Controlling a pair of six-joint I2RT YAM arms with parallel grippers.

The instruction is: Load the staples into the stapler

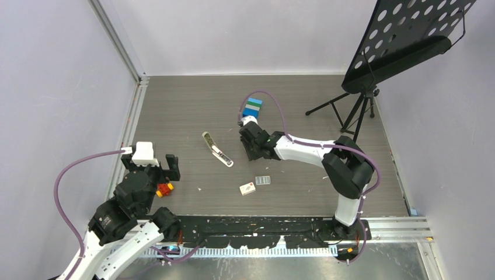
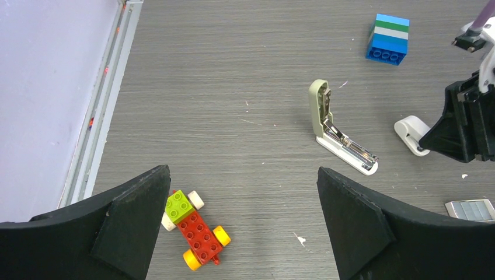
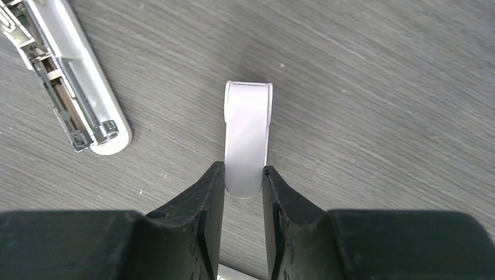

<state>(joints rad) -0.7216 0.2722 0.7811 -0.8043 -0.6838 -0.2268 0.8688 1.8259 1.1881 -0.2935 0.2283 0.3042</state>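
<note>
Top external view: a grey wood-grain table [image 1: 175,105] fills the floor of a booth with pale lilac walls [image 1: 52,87], and an aluminium rail [image 1: 131,122] runs down its left edge. Nearest, at the lower left, the left gripper [image 2: 239,172] hangs over the table with its jaws spread wide and nothing between them. Just beneath it lies a red, yellow and green toy brick car [image 2: 195,227].

Toward the middle, the staples box [image 1: 247,188], white with a red mark, lies flat on the table. Its silvery insert [image 1: 263,180] lies just beside it, on the far right.

Farther in, the stapler [image 2: 338,131] rests on its white base, and its olive top is hinged up so the metal channel shows.

To the right of the stapler, the right gripper [image 3: 242,175] is narrowed onto a short white piece [image 3: 248,122], one finger against each side. The piece is held off the table.

Beyond the right gripper stands a blue brick stack [image 1: 253,107] with green and white layers. At the far right corner, a black perforated music stand [image 1: 403,46] on a tripod leans over the table.
</note>
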